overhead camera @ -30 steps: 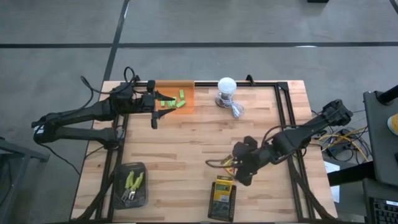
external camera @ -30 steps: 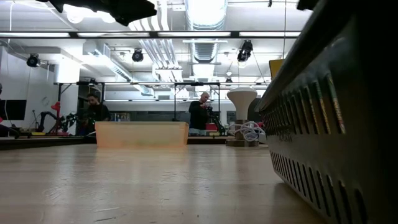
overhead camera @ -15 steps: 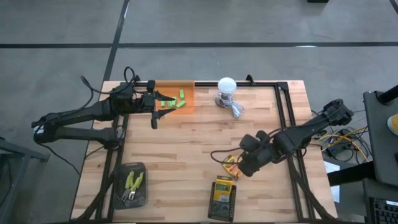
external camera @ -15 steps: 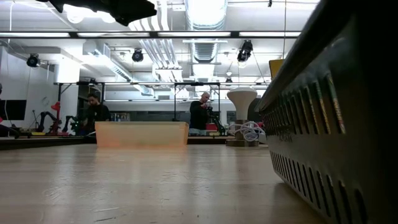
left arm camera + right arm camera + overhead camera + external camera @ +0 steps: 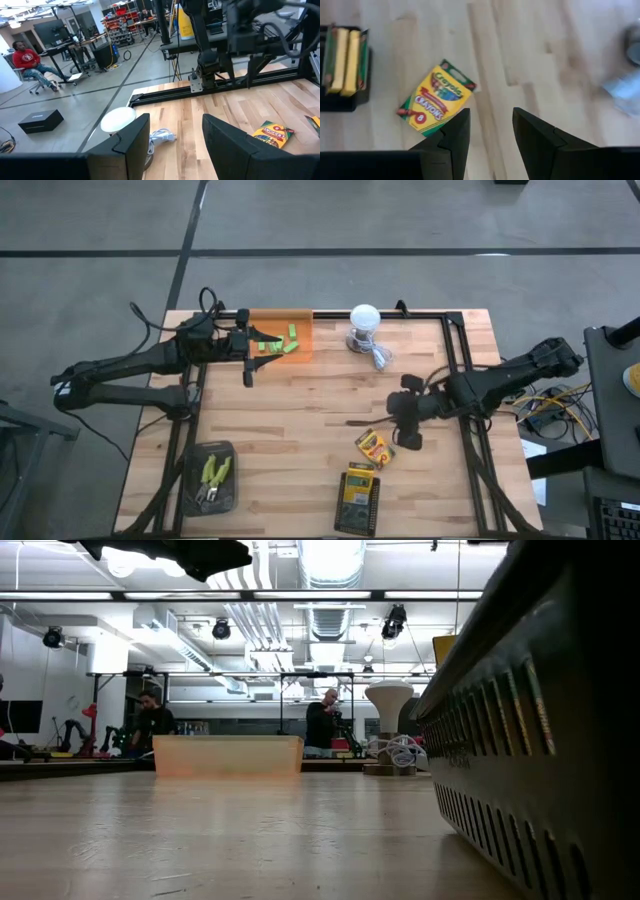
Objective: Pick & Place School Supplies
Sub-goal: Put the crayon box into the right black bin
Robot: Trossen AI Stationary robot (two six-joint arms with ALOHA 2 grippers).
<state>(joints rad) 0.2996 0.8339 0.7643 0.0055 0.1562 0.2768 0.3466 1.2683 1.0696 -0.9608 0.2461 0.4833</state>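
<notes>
Fingers of the right gripper (image 5: 403, 423) stand apart with nothing between them, hovering over bare wood just beside a loose crayon box (image 5: 374, 448) that lies flat and skewed, with open boards on all its sides except toward the dark tray (image 5: 357, 498) holding two more crayon boxes (image 5: 344, 60) near the table's (image 5: 300, 410) edge. Well apart from that loose box, the left gripper (image 5: 249, 352) waits with its fingers spread high above the rim of the orange bin (image 5: 300, 330) holding the green blocks (image 5: 278, 343), and the plier-like tools (image 5: 212, 477) lie in another tray (image 5: 224, 500) by the table's corner.
</notes>
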